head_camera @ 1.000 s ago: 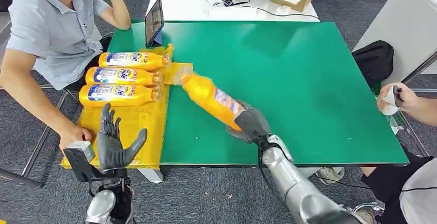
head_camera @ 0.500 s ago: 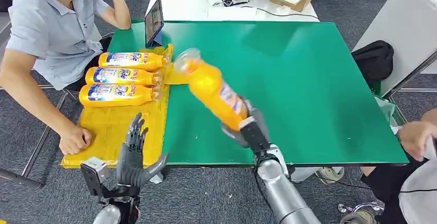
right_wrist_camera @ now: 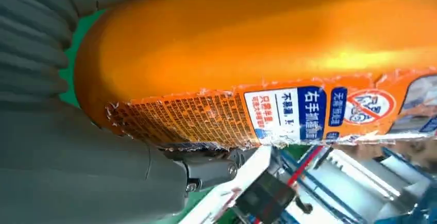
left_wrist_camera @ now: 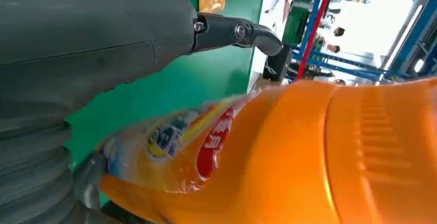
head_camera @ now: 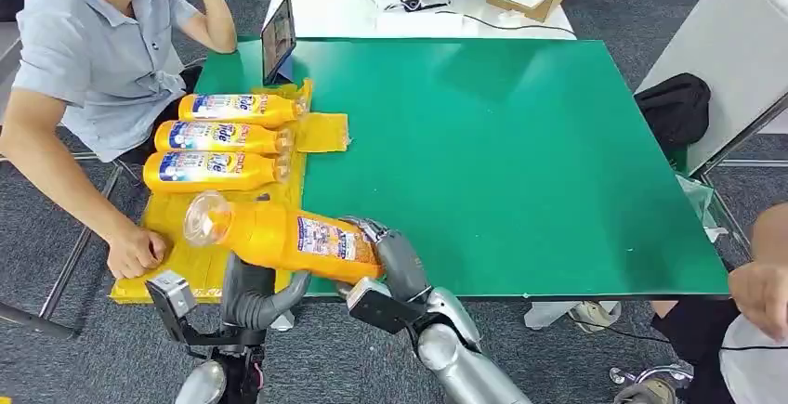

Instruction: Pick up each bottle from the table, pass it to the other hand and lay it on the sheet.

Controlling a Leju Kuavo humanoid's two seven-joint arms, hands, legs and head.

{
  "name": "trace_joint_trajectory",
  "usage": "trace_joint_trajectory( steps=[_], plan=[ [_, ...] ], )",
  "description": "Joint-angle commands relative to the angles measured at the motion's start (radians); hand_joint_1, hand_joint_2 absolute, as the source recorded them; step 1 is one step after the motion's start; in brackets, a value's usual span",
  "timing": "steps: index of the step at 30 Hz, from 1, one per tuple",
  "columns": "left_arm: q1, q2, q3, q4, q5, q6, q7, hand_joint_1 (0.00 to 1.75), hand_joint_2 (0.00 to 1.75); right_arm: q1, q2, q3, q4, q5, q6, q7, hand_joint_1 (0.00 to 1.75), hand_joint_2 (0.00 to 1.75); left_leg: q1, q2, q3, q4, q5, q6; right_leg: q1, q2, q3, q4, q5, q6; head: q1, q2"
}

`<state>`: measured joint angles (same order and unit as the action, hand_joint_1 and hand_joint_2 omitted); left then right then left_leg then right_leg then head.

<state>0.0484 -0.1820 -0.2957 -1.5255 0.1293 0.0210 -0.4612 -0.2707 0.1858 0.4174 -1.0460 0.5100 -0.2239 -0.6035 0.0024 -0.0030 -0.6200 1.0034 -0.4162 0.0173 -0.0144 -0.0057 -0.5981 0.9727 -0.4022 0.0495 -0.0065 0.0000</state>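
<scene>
Orange plastic bottle with a clear cap and printed label (head_camera: 279, 235) held level above the near left table edge, over the yellow sheet (head_camera: 200, 228). Right hand (head_camera: 395, 260) wrapped round the bottle's base end, fingers curled against it. Left hand (head_camera: 256, 297) cupped under the bottle's middle, thumb and fingers reaching up around it; still open, not closed tight. Three more orange bottles (head_camera: 223, 136) lying side by side on the sheet's far end. Seated person's hand (head_camera: 135, 254) resting on the sheet, beside the green table (head_camera: 520, 153).
</scene>
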Motion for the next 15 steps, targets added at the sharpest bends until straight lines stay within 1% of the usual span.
trace_joint_trajectory(
  steps=[1,2,4,5,6,8,9,10,11,12,13,14,15],
  plan=[
    [-0.075,0.036,-0.107,0.015,0.058,-0.036,-0.009,0.00,1.75,-0.087,0.027,0.152,0.131,-0.072,0.007,-0.006,1.75,1.75,0.001,0.002,0.005,0.001,-0.003,-0.002,0.001,0.002,0.004,0.001,-0.002,-0.003,0.000,0.000],
    [-0.073,0.039,-0.115,0.012,0.057,-0.037,-0.009,0.00,1.75,-0.096,0.031,0.151,0.143,-0.087,0.015,-0.002,1.75,1.75,0.000,0.001,0.003,0.000,-0.001,-0.001,0.001,0.001,0.003,0.000,-0.001,-0.002,0.000,0.000],
    [-0.071,0.038,-0.117,0.011,0.057,-0.037,-0.009,0.00,1.75,-0.099,0.032,0.151,0.144,-0.088,0.016,-0.001,1.75,1.75,0.001,0.001,0.006,0.000,-0.003,-0.002,0.001,0.001,0.005,0.000,-0.002,-0.003,0.000,0.000],
    [-0.071,0.038,-0.117,0.011,0.057,-0.037,-0.009,0.00,1.75,-0.099,0.032,0.151,0.144,-0.088,0.016,-0.001,1.75,1.75,0.001,0.000,0.004,0.000,-0.001,-0.001,0.001,0.000,0.003,0.000,-0.001,-0.002,0.000,0.000],
    [-0.071,0.038,-0.117,0.011,0.057,-0.037,-0.009,0.00,1.75,-0.099,0.032,0.151,0.144,-0.088,0.016,-0.001,1.75,1.75,0.001,0.001,0.005,0.000,-0.002,-0.001,0.001,0.001,0.005,0.000,-0.002,-0.002,0.000,0.000],
    [-0.071,0.041,-0.118,0.012,0.057,-0.038,-0.009,0.00,1.75,-0.101,0.031,0.150,0.149,-0.092,0.019,-0.001,1.75,1.75,0.001,0.001,0.004,0.000,-0.002,-0.001,0.001,0.001,0.004,0.000,-0.001,-0.002,0.000,0.000],
    [-0.075,0.046,-0.123,0.014,0.056,-0.045,-0.012,0.00,1.75,-0.110,0.031,0.151,0.162,-0.104,0.032,0.007,1.75,1.75,0.001,0.001,0.006,0.000,-0.003,-0.001,0.001,0.001,0.006,0.000,-0.002,-0.002,0.000,0.000],
    [-0.080,0.047,-0.127,0.018,0.050,-0.047,-0.019,0.00,1.75,-0.123,0.032,0.154,0.182,-0.107,0.036,0.015,1.75,1.75,0.001,0.000,0.003,0.000,-0.001,-0.001,0.001,0.000,0.003,0.000,-0.001,-0.002,0.000,0.000],
    [-0.086,0.043,-0.129,0.023,0.026,-0.029,-0.033,0.00,1.75,-0.140,0.035,0.157,0.207,-0.113,0.050,0.025,1.75,1.75,0.001,0.001,0.005,0.000,-0.002,-0.001,0.001,0.001,0.005,0.000,-0.002,-0.002,0.000,0.000],
    [-0.087,0.042,-0.130,0.025,0.025,-0.029,-0.033,0.00,1.75,-0.147,0.043,0.149,0.221,-0.126,0.061,0.030,1.75,1.75,0.000,0.001,0.003,0.000,-0.001,-0.001,0.000,0.001,0.003,0.000,-0.001,-0.002,0.000,0.000],
    [-0.089,0.046,-0.134,0.028,0.024,-0.035,-0.028,0.00,1.75,-0.148,0.054,0.130,0.231,-0.162,0.089,0.031,1.75,1.75,0.001,0.001,0.004,0.000,-0.002,-0.001,0.001,0.001,0.004,0.001,-0.002,-0.002,0.000,0.000],
    [-0.089,0.050,-0.129,0.035,0.034,-0.041,-0.018,0.00,1.75,-0.153,0.058,0.124,0.240,-0.181,0.110,0.037,1.75,1.75,0.000,0.000,0.002,-0.001,0.000,-0.001,0.000,0.000,0.002,0.000,0.000,-0.001,0.000,0.000],
    [-0.092,0.056,-0.129,0.039,0.030,-0.044,-0.017,0.00,1.75,-0.159,0.055,0.133,0.241,-0.165,0.096,0.036,1.75,1.75,0.000,0.001,0.004,0.000,-0.001,-0.001,0.000,0.001,0.004,0.000,-0.001,-0.002,0.000,0.000]
  ],
)
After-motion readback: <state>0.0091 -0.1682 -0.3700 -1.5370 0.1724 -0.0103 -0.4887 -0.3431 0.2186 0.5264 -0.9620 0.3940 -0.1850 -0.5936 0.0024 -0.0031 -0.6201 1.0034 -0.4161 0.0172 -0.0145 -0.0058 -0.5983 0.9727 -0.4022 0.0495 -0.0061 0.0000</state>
